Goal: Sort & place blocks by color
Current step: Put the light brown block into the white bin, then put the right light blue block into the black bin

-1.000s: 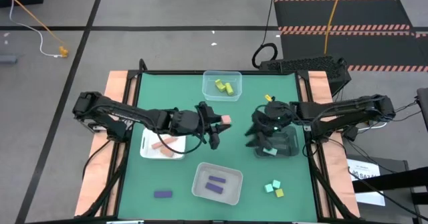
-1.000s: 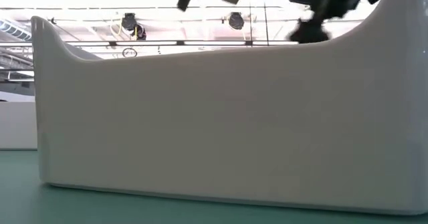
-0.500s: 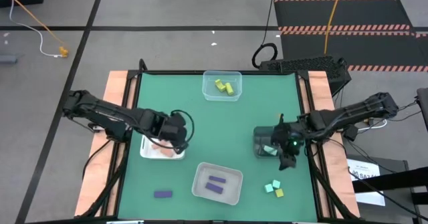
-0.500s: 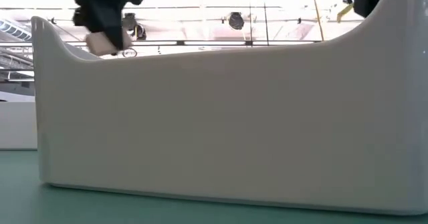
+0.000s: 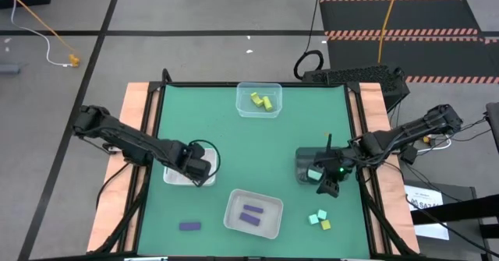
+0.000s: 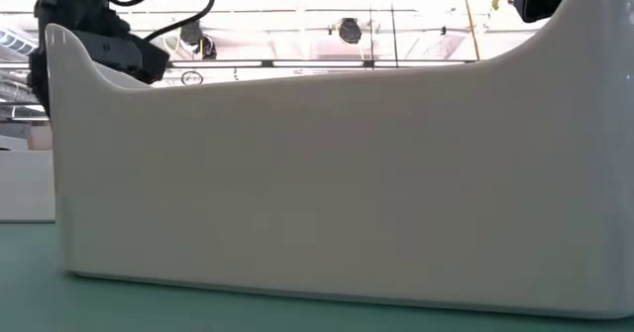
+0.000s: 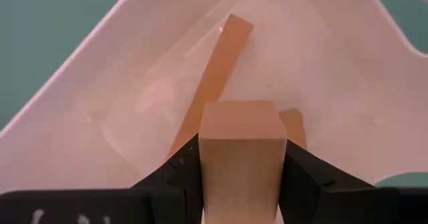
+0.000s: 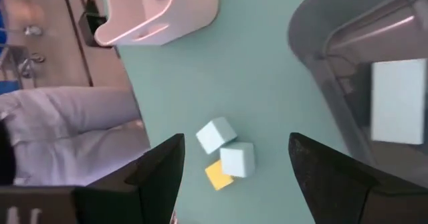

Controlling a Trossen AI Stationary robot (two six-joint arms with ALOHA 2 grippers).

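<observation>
Salmon block (image 7: 239,158), squarish end with soft edges, pinched in left gripper (image 7: 239,177) over white tray (image 7: 374,77), two salmon bars (image 7: 215,77) lying inside. Right gripper (image 8: 231,158) jaws wide and empty beside dark bin (image 5: 304,161), above two mint cubes (image 8: 227,147) and yellow one (image 8: 217,175).

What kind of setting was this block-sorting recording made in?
Probably a lab or workshop, not a home. The green-topped table stands on a bare grey floor with black tape lines, hazard-striped black mats lie beyond it, and loose cables trail nearby. The low view shows industrial ceiling lights.
</observation>
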